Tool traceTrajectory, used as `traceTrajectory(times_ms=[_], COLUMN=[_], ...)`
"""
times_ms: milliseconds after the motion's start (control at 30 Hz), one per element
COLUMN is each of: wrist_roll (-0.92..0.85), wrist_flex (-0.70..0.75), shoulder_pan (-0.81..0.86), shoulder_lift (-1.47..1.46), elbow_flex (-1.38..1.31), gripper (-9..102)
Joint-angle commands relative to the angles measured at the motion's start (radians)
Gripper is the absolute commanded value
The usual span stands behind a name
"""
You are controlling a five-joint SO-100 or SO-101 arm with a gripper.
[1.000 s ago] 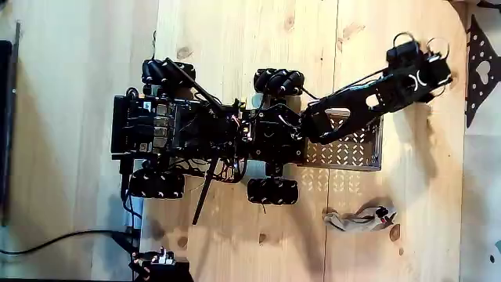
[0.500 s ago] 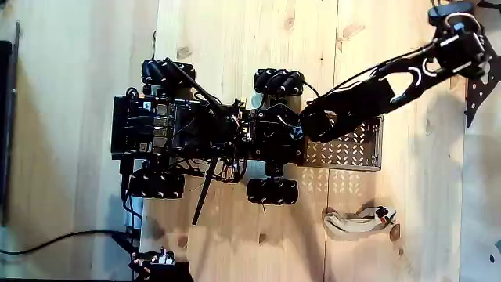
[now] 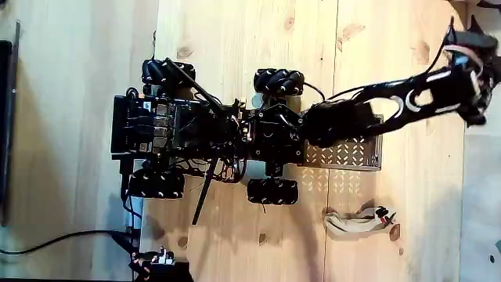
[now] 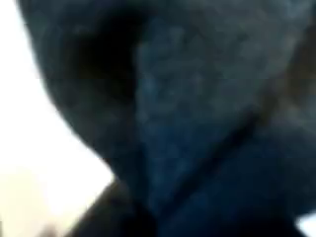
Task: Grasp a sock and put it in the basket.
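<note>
The sock (image 4: 188, 128) filled my wrist view as blurred dark fabric, hard against the lens, at the fixed view's far right edge. My gripper (image 3: 472, 59) reached there; whether its jaws gripped, I could not tell. Best practice: close firmly on cloth before swinging left to the perforated basket (image 3: 356, 153).

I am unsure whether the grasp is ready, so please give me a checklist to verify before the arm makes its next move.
1. Gripper extended to the fixed view's right edge, over a dark shape: ok.
2. Black sock identified: cannot tell; the wrist view is a dark blur.
3. Jaws open or shut: cannot tell.
4. Perforated metal basket holds no sock: ok.
5. Beige sock lies apart from the arm, below the basket: ok.
</note>
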Motion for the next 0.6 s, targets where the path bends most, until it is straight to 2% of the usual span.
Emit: traceTrajectory(times_ms=[0,100,200,400,567], wrist_roll=[0.012,-0.006,-0.054,-0.186,-0.245], wrist_flex=[0.192,0.258,0.256,0.152,0.138], shoulder_pan=[0.074,0.121,0.141,0.227,0.261], shoulder_lift=[0.120,0.178,0.299,0.543,0.572], elbow_flex=[-0.009,-0.002,0.135,0.523,0.629], gripper=[0,0,0,0,0])
